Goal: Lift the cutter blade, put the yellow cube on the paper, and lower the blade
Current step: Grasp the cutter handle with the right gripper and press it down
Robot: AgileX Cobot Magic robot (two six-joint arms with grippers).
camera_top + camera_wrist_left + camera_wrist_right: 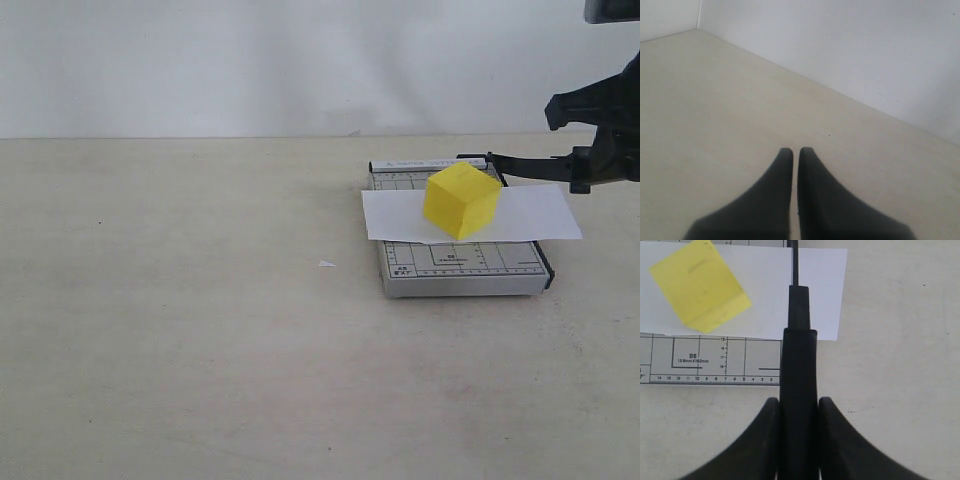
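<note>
The yellow cube (461, 200) (699, 285) sits on the white paper (540, 215) (765, 290), which lies across the grey trimmer board (460, 270) (715, 360). The cutter blade (525, 162) is lifted off the board's right edge at a shallow angle. Its thick black handle (799, 365) is clamped between the fingers of my right gripper (582, 170) (798, 402), which is shut on it to the right of the cube. My left gripper (796, 150) is shut with nothing in it, over bare table, and is out of the exterior view.
A tiny white scrap (326, 264) lies on the beige table (180, 300) left of the board. A white wall (250, 60) stands behind the table.
</note>
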